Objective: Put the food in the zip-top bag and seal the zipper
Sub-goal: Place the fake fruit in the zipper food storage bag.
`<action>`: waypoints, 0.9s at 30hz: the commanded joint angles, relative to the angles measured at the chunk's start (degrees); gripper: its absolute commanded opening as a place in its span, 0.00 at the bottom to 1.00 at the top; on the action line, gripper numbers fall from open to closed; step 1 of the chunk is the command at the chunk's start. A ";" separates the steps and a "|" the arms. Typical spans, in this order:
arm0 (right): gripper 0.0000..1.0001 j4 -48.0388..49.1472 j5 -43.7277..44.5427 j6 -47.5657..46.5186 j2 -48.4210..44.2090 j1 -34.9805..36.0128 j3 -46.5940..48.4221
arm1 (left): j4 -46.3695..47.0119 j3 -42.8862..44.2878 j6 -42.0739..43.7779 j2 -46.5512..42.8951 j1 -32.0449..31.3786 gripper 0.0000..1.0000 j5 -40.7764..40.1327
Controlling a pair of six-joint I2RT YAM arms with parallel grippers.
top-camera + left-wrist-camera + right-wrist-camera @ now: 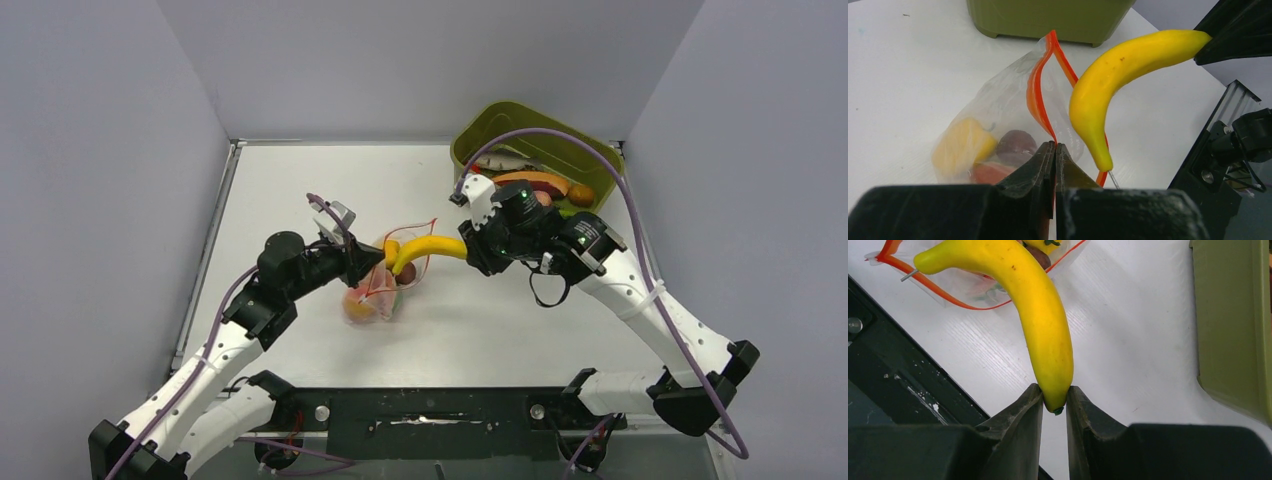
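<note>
Yellow banana point(1038, 325), pinched in my right gripper point(1054, 400), hangs at the mouth of the bag point(998, 102) my left gripper point(1054, 147) clamps; zipper point(1034, 95) not yet sealed.

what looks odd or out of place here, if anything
A thin metal pin pokes out of the free tip of the yellow plastic toy banana, close to the mouth of the clear crinkly zip-top bag. It looks like exposed wire and might snag the plastic. Nothing else stands out.
</note>
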 commanded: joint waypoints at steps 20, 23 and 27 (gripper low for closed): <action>0.24 -8.44 12.63 -2.46 19.01 12.94 17.93 | 6.21 -3.96 -1.34 -2.70 -0.37 0.00 6.32; 0.24 -8.87 13.23 -2.77 20.50 13.35 19.05 | 6.18 -3.93 -1.38 -2.68 -0.33 0.00 6.97; 0.24 -7.98 14.62 -2.66 21.62 13.40 19.17 | 5.93 -4.07 -1.29 -2.90 -0.33 0.00 7.75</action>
